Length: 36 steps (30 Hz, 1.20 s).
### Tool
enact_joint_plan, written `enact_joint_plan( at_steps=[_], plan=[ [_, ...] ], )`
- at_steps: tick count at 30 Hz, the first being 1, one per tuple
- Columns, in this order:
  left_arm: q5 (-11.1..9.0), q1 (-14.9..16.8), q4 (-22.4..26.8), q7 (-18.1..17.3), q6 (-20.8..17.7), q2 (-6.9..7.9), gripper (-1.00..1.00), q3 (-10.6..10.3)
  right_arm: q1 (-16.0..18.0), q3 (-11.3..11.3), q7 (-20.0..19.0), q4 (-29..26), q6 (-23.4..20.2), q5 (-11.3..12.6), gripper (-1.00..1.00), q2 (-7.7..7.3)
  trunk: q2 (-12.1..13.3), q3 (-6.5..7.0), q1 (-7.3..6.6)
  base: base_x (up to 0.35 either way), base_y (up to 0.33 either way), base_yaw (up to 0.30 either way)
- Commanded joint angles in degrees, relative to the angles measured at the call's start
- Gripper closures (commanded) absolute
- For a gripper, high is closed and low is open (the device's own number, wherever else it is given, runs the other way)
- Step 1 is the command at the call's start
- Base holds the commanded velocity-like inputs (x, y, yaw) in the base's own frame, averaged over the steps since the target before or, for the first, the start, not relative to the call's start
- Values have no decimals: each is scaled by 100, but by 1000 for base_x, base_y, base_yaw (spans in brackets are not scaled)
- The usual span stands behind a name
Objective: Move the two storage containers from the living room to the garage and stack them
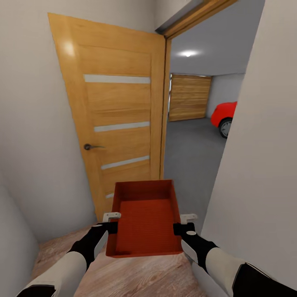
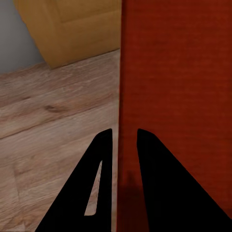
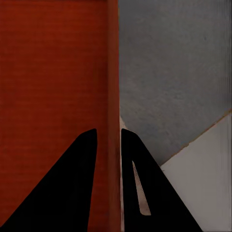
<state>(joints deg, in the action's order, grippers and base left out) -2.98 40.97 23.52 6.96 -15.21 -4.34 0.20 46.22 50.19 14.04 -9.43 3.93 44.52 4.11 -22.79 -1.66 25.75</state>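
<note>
A two-armed robot carries an orange-red bin toward an open wooden door, the garage beyond it showing grey floor, a plank door and a red car.

The bin hangs level in the air just short of the doorway, above the wood planks, with the door leaf to its left and a white wall close on its right. The gap looks narrow: a drift to the left could knock the bin or the left arm against the door leaf, and a drift to the right could scrape the right forearm on the wall corner. Either knock could twist the thin wall out of a pinch and drop the bin.

The left gripper reaches forward and nips the bin's left wall between its fingers, one inside and one outside. The right gripper mirrors it on the right wall. Both forearms run forward and inward, at about the same height.
</note>
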Motion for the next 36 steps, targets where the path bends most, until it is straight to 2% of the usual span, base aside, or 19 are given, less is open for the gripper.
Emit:
enact_joint_plan(
  at_steps=[1, 6, 20, 36],
  plan=[
    [-19, -1, 12, 71, -39, 95, 100, -58, 9, -62, 74, -6, 20, 24, 100, -24, -14, -13, 4, 0, 0, -254],
    [-19, -1, 12, 69, -43, 93, 100, -55, 9, -62, 79, -6, 20, 27, 100, -24, -14, -13, 4, 64, 83, -67],
    [-19, -1, 12, 67, -43, 96, 100, -58, 9, -62, 82, -6, 20, 30, 100, -24, -14, -13, 4, 191, 251, -11],
    [-19, 0, 12, 69, -43, 92, 100, -62, 9, -56, 81, -6, 20, 31, 100, -24, -14, -13, 4, 25, 30, -220]
  ],
)
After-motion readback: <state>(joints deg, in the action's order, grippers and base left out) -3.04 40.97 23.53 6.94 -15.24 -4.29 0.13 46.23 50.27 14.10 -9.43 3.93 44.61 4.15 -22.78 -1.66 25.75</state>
